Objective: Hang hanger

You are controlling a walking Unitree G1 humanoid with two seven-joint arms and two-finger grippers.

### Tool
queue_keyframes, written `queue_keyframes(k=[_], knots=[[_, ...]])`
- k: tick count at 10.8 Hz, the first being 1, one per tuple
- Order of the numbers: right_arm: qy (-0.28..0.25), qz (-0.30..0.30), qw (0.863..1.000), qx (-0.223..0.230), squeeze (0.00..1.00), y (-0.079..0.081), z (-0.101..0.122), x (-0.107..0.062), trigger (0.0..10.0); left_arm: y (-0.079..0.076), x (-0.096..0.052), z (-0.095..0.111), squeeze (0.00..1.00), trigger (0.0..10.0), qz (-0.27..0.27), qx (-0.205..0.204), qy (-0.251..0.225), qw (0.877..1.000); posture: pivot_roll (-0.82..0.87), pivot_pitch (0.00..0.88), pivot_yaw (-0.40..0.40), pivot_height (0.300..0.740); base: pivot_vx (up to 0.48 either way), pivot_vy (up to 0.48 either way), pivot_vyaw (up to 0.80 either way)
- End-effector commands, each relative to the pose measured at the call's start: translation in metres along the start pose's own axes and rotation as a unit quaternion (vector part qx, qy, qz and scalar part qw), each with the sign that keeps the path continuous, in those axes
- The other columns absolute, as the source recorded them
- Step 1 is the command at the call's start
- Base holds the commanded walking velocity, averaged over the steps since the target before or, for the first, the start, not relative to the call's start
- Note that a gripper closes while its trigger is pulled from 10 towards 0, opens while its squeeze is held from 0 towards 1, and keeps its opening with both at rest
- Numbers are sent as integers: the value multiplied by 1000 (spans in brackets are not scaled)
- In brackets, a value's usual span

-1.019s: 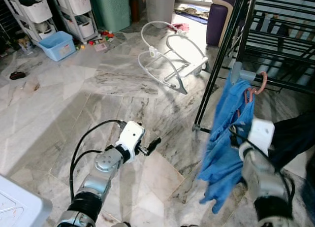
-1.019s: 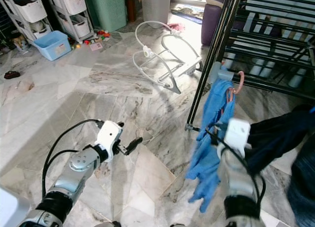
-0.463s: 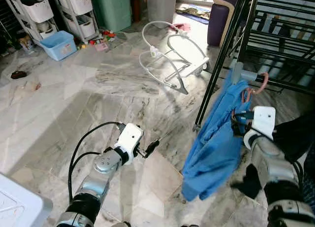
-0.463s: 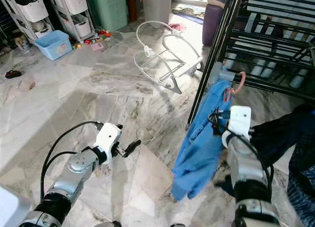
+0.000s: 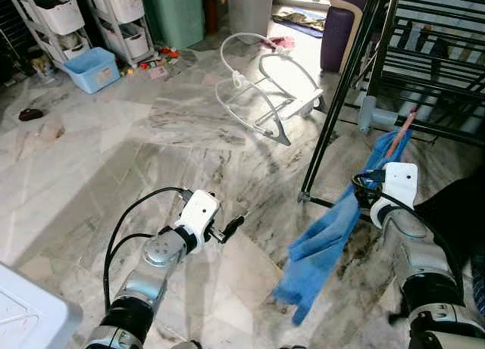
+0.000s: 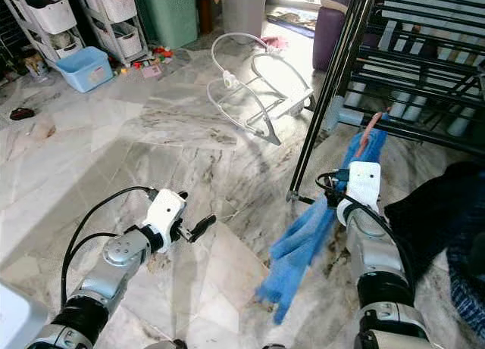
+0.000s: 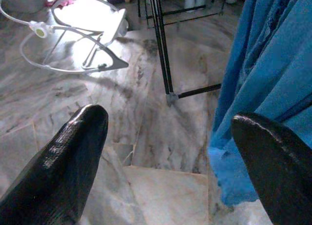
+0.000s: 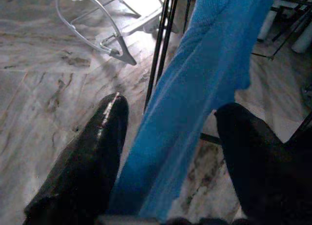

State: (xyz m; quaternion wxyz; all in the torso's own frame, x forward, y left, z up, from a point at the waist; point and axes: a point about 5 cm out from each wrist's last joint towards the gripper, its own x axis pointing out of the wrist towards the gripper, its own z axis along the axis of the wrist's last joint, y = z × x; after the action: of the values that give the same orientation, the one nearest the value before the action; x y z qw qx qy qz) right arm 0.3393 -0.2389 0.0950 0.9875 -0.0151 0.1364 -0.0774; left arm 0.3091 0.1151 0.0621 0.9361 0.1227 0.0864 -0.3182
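A blue garment [image 5: 333, 235] hangs on a pink hanger whose hook [image 5: 405, 126] crosses the lower rail of the black drying rack [image 5: 356, 54]. The cloth stretches slantwise from the hook down to my left, its end just above the floor. My right gripper [image 8: 173, 105] is at the garment's upper part, just below the hook. It is open, and the blue cloth [image 8: 195, 88] runs between its two black fingers. My left gripper [image 5: 233, 225] is held low over the marble floor, open and empty, pointing toward the garment [image 7: 263, 64].
A white baby-bouncer frame [image 5: 261, 84] lies on the floor left of the rack. Dark clothes [image 5: 462, 205] hang at the far right. A blue bin [image 5: 91, 69], white shelves [image 5: 45, 16] and a green hamper [image 5: 174, 12] stand at the back left. A white object [image 5: 30, 319] sits at the near left.
The hanger's hook is still at the rack's rail. The garment, bunched beside my right wrist before, now stretches slantwise to the left. My left arm has hardly moved.
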Motion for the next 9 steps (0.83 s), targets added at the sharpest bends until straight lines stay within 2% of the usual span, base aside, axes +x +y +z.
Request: queue_keyframes(k=[1, 5, 6, 9], knots=[[5, -8, 1000, 3, 0, -3, -6, -2, 0, -1, -2, -4, 0, 10000, -8, 9, 10, 1000, 56, 103, 6, 740, 0, 0, 0], [-2, -40, 999, -1, 0, -25, -9, -13, 0, -1, 0, -3, 0, 10000, -8, 9, 11, 1000, 50, 115, 17, 740, 0, 0, 0], [-5, -38, 999, 0, 0, -26, -8, -15, 9882, -1, 1, -2, 0, 10000, -8, 10, 12, 1000, 49, 116, 17, 740, 0, 0, 0], [-13, -16, 1000, -23, 0, -25, 0, -10, 10000, 1, 1, -3, 0, 10000, -5, 13, 18, 1000, 52, 126, 22, 740, 0, 0, 0]])
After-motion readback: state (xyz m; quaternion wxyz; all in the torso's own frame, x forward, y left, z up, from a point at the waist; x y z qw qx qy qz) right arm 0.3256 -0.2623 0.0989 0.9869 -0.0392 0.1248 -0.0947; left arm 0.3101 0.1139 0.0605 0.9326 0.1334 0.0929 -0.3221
